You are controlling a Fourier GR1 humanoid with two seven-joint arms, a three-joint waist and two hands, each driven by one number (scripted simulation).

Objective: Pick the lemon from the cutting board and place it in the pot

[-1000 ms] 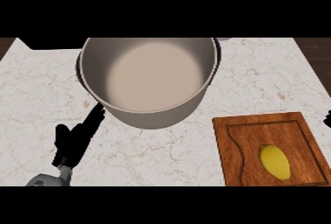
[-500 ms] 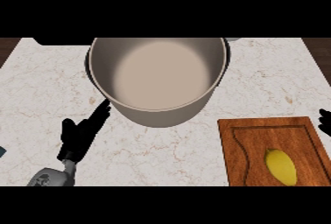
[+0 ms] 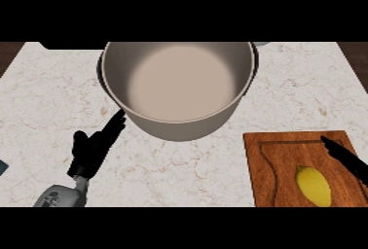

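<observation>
We see the lemon (image 3: 314, 186) near the cutting board's (image 3: 277, 165) lower edge, our right hand (image 3: 345, 156) over it, fingers seemingly straight, approaching; the pot (image 3: 179, 85) waits.

Even, soft light; marble counter (image 3: 57, 87) bright, no glare; no shadow under pot (image 3: 179, 87); mild softness throughout.

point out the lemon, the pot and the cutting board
lemon (image 3: 314, 186), head view, middle of its yellow skin
pot (image 3: 177, 124), head view, front outer wall
cutting board (image 3: 269, 165), head view, bare wood left of the lemon
</observation>
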